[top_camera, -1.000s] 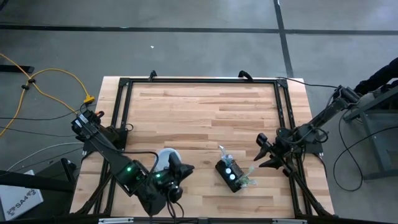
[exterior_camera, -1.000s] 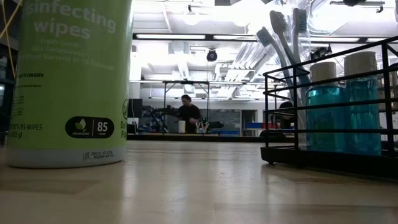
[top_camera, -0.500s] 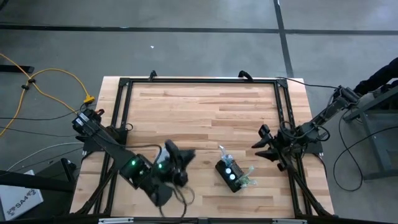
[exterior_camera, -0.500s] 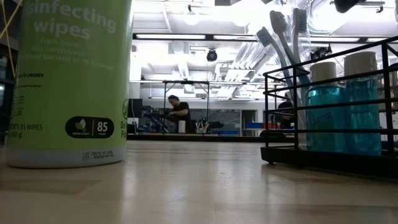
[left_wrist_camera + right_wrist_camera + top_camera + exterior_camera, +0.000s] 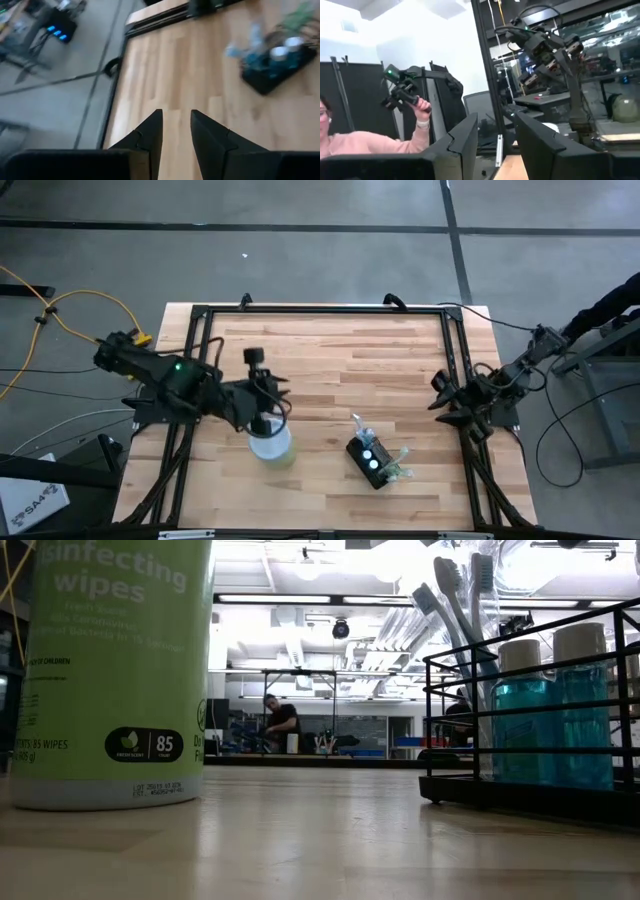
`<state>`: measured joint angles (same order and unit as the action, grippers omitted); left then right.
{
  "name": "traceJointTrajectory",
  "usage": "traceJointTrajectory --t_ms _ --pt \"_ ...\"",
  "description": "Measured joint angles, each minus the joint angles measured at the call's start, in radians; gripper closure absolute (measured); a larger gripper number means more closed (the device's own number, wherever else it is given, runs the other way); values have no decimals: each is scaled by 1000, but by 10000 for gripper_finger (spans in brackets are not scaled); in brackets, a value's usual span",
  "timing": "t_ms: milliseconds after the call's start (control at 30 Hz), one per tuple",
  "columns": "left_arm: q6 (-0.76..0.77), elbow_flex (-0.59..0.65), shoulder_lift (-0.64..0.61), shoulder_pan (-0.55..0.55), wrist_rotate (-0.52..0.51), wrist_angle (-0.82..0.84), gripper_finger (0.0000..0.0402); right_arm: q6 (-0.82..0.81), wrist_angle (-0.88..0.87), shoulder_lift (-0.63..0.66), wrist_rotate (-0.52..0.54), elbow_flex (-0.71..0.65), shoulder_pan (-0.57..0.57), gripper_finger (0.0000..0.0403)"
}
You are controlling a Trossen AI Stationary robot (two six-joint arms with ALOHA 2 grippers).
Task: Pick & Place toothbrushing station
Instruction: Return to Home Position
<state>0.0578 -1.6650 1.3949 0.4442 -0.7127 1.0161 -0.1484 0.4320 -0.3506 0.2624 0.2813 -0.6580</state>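
Observation:
The toothbrushing station (image 5: 372, 463) is a small black holder with two blue bottles and toothbrushes in it. It stands on its base on the wooden table, near the front edge; the low view shows the station (image 5: 500, 795) at the right. My left gripper (image 5: 274, 400) hangs open over the table's left half, to the left of the station and apart from it. In its wrist view the left gripper (image 5: 176, 117) has nothing between its fingers, and the station (image 5: 275, 70) lies ahead. My right gripper (image 5: 440, 395) is open by the right edge; in its own view the right gripper (image 5: 495, 135) points up into the room.
A green disinfecting-wipes canister (image 5: 270, 445) with a white lid stands left of the station, just below my left gripper; it fills the left of the low view (image 5: 110, 670). A black rail frame (image 5: 320, 310) runs round the table. A person's raised hand (image 5: 422, 107) shows beyond the table.
My left gripper has swung up and away from the near edge toward the table's far left, rolling as it went, and now leaves the wipes canister uncovered. My right gripper has drawn back toward the right edge and tipped upward. The station and canister have kept still.

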Motion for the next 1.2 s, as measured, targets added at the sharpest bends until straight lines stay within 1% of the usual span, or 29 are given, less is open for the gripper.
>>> traceJointTrajectory --t_ms 67,133,300,367,500,667,767,900,967,1100,1200 --pt "30 0 -12 -7 -40 33 308 23 -36 39 1 0 0 281" --pt "64 1 -19 -13 -78 69 308 42 -69 64 30 0 0 281" --pt "122 47 -23 -29 -127 87 308 26 -167 90 176 -1 0 281" --pt "135 73 -26 -38 -133 84 308 18 -159 90 208 -16 0 281" --pt "179 140 -40 -59 -142 82 308 17 -88 90 231 -76 0 281" --pt "227 230 -103 -73 -187 59 308 17 -35 91 312 -124 0 281" --pt "222 290 -158 -73 -185 0 308 24 -32 91 366 -126 12 281" --pt "201 369 -224 -73 -171 -77 308 45 -32 91 419 -126 62 281" --pt "198 403 -249 -73 -167 -100 308 46 -33 91 419 -126 101 281" --pt "197 454 -278 -73 -165 -132 308 28 -47 91 381 -126 189 281" --pt "198 471 -283 -73 -166 -140 308 12 -68 91 357 -126 262 281"
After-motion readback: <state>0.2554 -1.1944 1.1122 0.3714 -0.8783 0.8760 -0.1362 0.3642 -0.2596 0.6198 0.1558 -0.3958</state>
